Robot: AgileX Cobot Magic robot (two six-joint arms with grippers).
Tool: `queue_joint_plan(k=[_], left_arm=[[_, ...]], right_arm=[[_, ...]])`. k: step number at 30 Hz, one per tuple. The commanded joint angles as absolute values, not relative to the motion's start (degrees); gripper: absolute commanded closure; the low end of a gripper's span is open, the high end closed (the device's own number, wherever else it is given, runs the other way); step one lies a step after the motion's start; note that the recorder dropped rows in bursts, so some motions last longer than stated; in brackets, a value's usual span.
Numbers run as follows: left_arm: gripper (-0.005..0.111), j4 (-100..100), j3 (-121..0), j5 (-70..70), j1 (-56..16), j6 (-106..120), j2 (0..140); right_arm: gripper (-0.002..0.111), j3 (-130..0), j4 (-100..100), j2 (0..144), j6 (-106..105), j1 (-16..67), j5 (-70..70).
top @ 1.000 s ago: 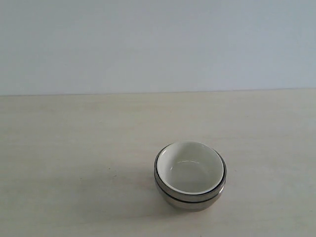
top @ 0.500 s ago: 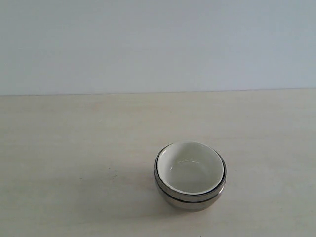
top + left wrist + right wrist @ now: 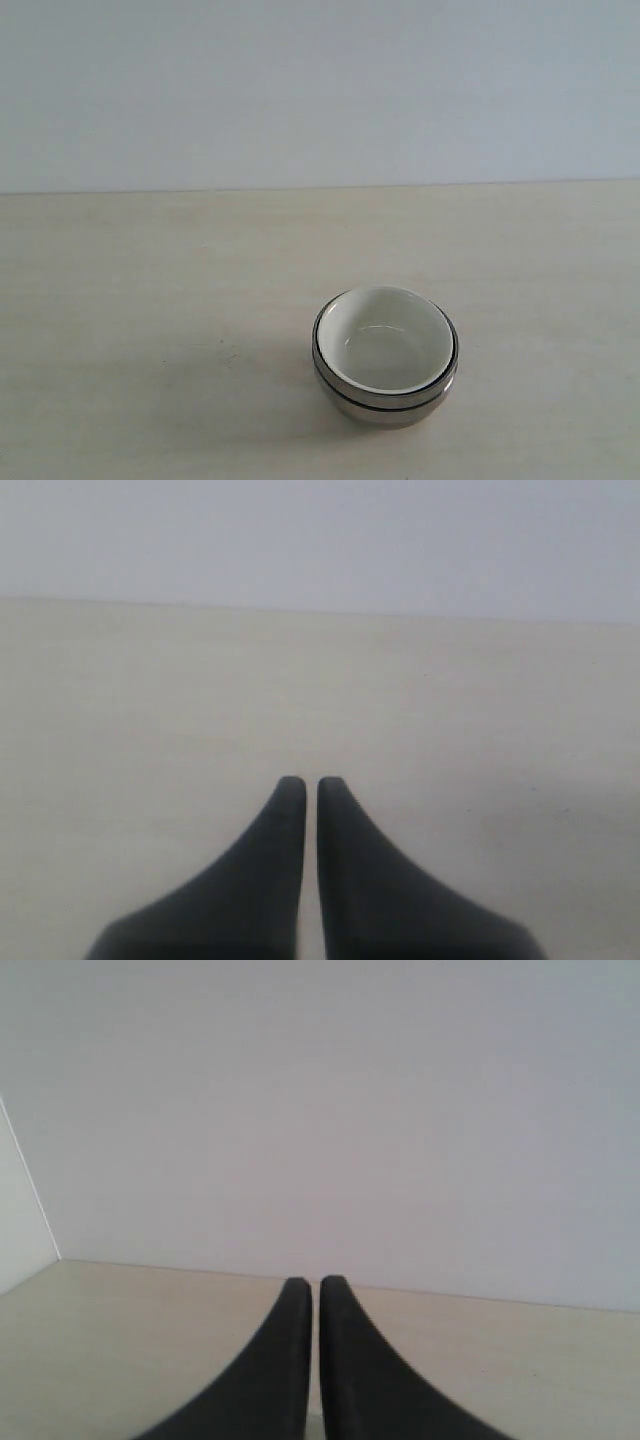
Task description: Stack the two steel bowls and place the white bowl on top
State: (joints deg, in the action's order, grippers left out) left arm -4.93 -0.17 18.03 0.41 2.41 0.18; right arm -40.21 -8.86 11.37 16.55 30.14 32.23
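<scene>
In the exterior view the two steel bowls (image 3: 385, 400) sit nested one inside the other on the pale table, right of centre near the front. The white bowl (image 3: 385, 338) rests upright inside the upper steel bowl. No arm or gripper shows in that view. My left gripper (image 3: 303, 783) is shut with nothing between its dark fingers, over bare tabletop. My right gripper (image 3: 314, 1283) is shut too, empty, pointing toward the wall. No bowl appears in either wrist view.
The pale wooden table (image 3: 150, 300) runs back to a plain grey-white wall (image 3: 320, 90). A white side panel (image 3: 20, 1220) stands at the table's edge in the right wrist view.
</scene>
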Motion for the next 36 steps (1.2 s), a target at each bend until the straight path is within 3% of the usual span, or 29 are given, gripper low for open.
queue_joint_plan(k=[1, 17, 25, 36], left_arm=[[0.103, -4.93, 0.00, 17.60, 0.12, 2.14, 0.00], [0.103, -4.93, 0.00, 17.60, 0.12, 2.14, 0.00], [0.103, -4.93, 0.00, 17.60, 0.12, 2.14, 0.00], [0.103, -4.93, 0.00, 17.60, 0.12, 2.14, 0.00]], right_arm=[[0.108, -40.05, -9.12, 11.00, 16.39, 29.81, 32.41], [0.108, -40.18, -9.40, 0.00, 16.13, 28.52, 32.27], [0.108, -39.82, -9.50, 0.00, 16.13, 9.49, 32.37], [0.108, -39.82, -9.50, 0.00, 16.13, 8.50, 32.37]])
